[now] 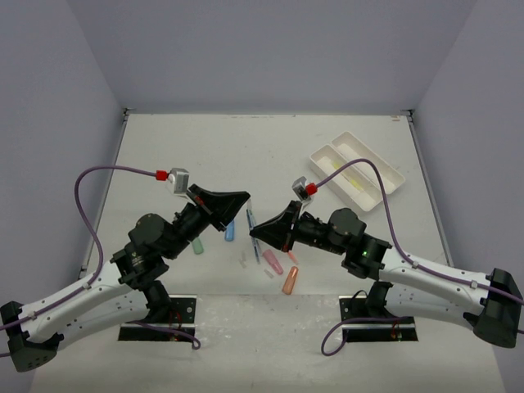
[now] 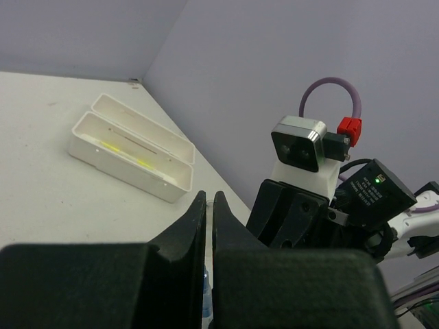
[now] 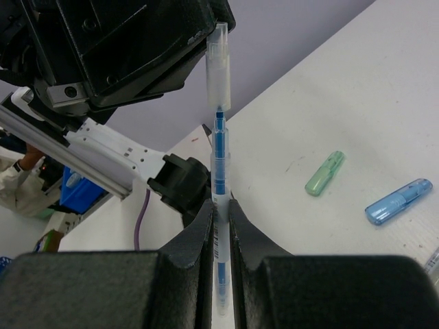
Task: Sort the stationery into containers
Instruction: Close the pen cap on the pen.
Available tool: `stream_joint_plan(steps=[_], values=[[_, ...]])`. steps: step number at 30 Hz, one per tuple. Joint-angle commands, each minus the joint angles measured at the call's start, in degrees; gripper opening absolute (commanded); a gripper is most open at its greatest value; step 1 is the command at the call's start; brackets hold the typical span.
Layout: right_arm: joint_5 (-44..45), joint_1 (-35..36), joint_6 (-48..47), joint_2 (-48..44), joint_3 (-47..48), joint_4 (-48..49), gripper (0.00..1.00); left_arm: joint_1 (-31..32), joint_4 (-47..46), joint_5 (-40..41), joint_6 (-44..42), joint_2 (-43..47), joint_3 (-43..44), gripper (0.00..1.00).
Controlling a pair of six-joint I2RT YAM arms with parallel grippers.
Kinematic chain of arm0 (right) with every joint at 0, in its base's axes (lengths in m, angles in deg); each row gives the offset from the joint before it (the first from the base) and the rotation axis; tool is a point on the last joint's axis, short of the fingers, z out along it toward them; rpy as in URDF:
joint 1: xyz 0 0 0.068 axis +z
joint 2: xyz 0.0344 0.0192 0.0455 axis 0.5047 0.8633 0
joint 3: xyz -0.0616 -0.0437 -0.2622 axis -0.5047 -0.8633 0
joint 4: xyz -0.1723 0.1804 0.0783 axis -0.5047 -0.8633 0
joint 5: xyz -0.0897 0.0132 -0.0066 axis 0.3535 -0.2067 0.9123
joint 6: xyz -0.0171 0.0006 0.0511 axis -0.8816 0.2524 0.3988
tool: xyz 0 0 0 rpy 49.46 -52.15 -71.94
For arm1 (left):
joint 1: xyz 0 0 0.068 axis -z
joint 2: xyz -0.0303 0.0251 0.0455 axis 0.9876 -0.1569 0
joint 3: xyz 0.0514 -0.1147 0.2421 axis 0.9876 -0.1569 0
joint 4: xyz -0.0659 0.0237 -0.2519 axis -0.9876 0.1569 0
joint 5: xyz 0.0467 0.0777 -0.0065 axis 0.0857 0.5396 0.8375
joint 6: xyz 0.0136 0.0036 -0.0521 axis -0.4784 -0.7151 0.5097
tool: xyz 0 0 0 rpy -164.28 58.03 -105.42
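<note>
Closest to the arm bases, an orange marker piece [image 1: 290, 280] lies flat on the table [image 1: 164, 147], with a pink piece [image 1: 273, 262] and a tiny clear bit [image 1: 243, 264] just beyond it. Further left, near the left arm, lie a green piece [image 1: 197, 246] and a blue piece [image 1: 230, 232], apart from each other.

Over the middle of the table the right gripper [image 3: 219, 205] is clamped on the barrel of a blue pen [image 3: 219, 144], holding it off the surface. Dark marks on the barrel beside the jaws are too small to read. The pen's clear capped end reaches up to the left gripper [image 2: 209, 199], whose jaws are pressed together; whether they pinch the cap cannot be told.

At the far right sits the white tray [image 1: 391, 169], angled to the table edge and split lengthwise into 2 narrow compartments. 1 yellow pen [image 2: 127, 154] lies along the compartment nearer the arms. A purple cable [image 1: 372, 176] from the right arm passes over the tray in the top view.
</note>
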Motion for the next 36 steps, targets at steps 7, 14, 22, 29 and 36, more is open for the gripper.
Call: stream_joint_plan(steps=[7, 14, 22, 29, 36], values=[[2.60, 0.22, -1.67, -1.77, 2.68, 0.03, 0.00, 0.26, -2.16, 0.46, -0.05, 0.82, -0.40, 0.00], [1.04, 0.29, -1.14, -1.58, 1.63, 0.36, 0.00, 0.20, -1.43, 2.45, -0.78, 0.95, 0.79, 0.00], [-0.30, 0.29, -1.14, -1.35, 1.50, 0.18, 0.00, 0.26, -1.50, 3.55, -1.09, 0.54, 1.73, 0.00], [0.22, 0.28, -1.23, -2.11, 1.02, -0.16, 0.00, 0.28, -1.18, 4.36, -1.17, 0.51, 1.96, 0.00], [0.75, 0.29, -1.14, -1.69, 0.84, -0.17, 0.00, 0.28, -0.82, 4.18, -1.09, 0.69, 2.33, 0.00]])
